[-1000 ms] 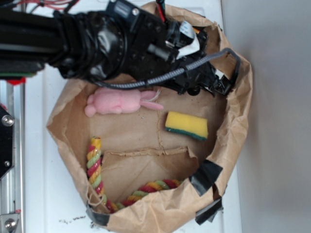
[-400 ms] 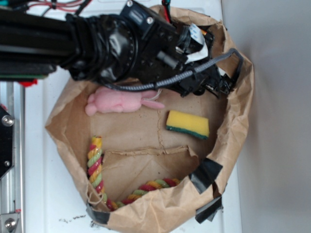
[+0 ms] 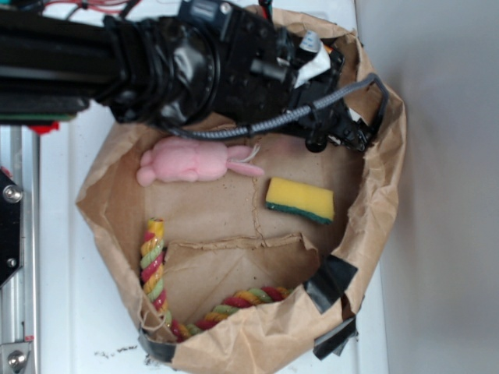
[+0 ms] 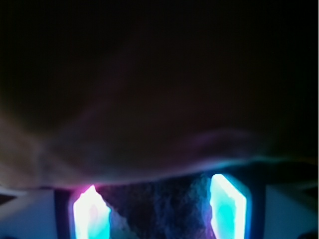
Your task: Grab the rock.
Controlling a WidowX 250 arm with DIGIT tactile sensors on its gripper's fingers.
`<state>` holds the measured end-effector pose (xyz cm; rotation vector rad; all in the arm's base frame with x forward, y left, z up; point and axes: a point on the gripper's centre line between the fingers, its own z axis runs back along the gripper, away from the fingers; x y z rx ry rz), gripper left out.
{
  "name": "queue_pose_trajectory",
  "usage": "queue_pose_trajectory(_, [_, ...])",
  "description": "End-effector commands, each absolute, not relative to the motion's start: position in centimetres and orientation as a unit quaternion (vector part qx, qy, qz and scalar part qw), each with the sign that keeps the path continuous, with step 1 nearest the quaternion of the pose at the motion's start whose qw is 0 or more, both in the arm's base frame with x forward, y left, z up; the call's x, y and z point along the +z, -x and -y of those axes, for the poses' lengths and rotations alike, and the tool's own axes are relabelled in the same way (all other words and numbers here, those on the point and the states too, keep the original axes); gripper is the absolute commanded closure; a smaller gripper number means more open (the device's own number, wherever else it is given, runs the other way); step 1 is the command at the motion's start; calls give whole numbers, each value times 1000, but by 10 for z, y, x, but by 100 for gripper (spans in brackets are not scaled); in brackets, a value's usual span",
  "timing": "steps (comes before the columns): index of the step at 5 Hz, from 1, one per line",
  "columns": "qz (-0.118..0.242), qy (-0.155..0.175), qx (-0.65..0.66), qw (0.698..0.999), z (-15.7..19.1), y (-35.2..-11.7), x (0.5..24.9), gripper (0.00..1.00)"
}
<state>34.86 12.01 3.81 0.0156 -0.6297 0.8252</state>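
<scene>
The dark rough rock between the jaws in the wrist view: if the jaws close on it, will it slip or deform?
The dark, rough, lumpy rock will probably stay rigid, since its surface looks hard and grainy. That coarse texture should give friction, so slipping seems unlikely. Its uneven shape may let it twist slightly between the jaws, which stand at either side of it.

1. One brown paper bag, with its sides rolled down and all the loose things inside it.
2. One pink plush bunny on the bag's floor.
3. One yellow sponge with a green underside.
4. One braided rope in red, yellow and green.
5. Two patches of black tape on the bag's lower rim on the right, and a third dark strip at the lower left.
6. One rock, seen only in the wrist view.
7. Two glowing fingers, one on each side of the rock.
8. One black robot arm.
</scene>
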Motion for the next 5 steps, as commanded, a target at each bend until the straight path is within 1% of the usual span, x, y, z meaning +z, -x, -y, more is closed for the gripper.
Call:
queue_pose_trajectory(1, [246,31,211,946,-120,-297,103,100])
queue_pose_trajectory(2, [228,37,155,960,-104,-289,126,100])
queue_pose_trajectory(3, [188,21,113,976,-88,-288,140,100])
queue_pose_trajectory(4, [166,5,77,983,-76,-284,151,100])
queue_pose_trajectory(5, [170,-36,72,982,-60,-273,166,100])
